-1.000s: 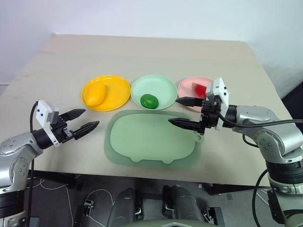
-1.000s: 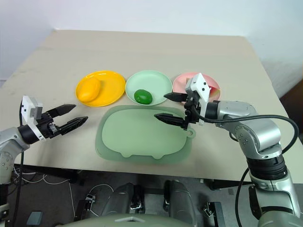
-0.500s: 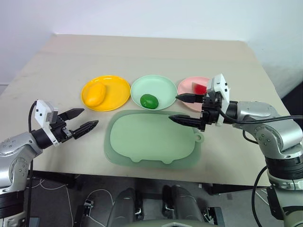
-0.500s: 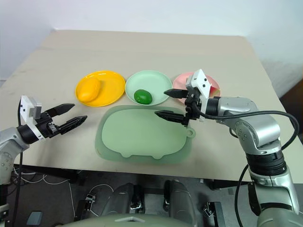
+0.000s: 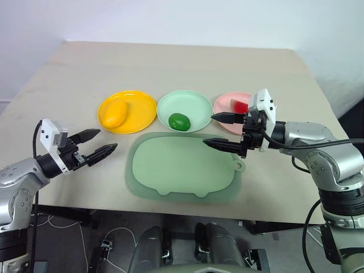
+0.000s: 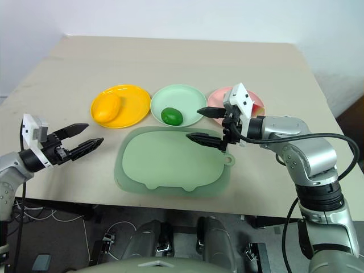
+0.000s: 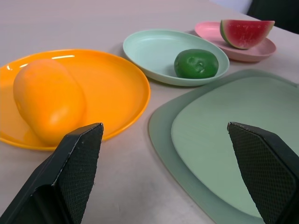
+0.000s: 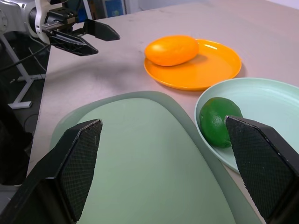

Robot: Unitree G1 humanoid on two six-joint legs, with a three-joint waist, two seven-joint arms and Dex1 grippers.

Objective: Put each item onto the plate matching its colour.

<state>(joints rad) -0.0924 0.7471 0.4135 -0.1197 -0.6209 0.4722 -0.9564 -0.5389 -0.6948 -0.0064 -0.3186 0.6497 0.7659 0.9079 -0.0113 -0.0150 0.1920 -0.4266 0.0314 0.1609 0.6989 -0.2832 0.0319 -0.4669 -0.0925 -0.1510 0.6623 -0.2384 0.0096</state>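
A: Oval yellow-orange toy mango [image 5: 114, 112] lying in round shallow yellow-orange plastic plate [image 5: 141, 114]. Small glossy green oval toy fruit [image 5: 179, 121] in matching pale mint green plate [image 5: 187, 103], toward its near edge. Red toy watermelon wedge with green rind [image 7: 245, 33] resting on pink plate [image 7: 211, 30]. All three plates in a row on the beige bench [image 5: 170, 62].

B: Sorting judged complete, then. Claws?

A: Left claw [image 5: 98, 144] spread wide, holding nothing, hovering over the bare bench beside the mango plate. Right claw [image 5: 220, 131] likewise spread wide and holding nothing, hanging above the far right corner of the large pale green rounded-rectangle tray [image 5: 182, 166], near the pink plate and the green one.

B: Risks from here?

A: Mainly the right claw. One black finger [image 5: 223, 118] sitting close to the rims of the pink and mint plates; any sideways swing on pulling back likely to clip a rim and skid a light plate. Green fruit near its plate's edge, round and glossy, so probably quick to roll out onto the tray if jolted. Wedge partly hidden behind the right wrist in the head views; exact seating there hard to tell. Left claw less of a worry, but a forward drift could nudge the yellow-orange plate.
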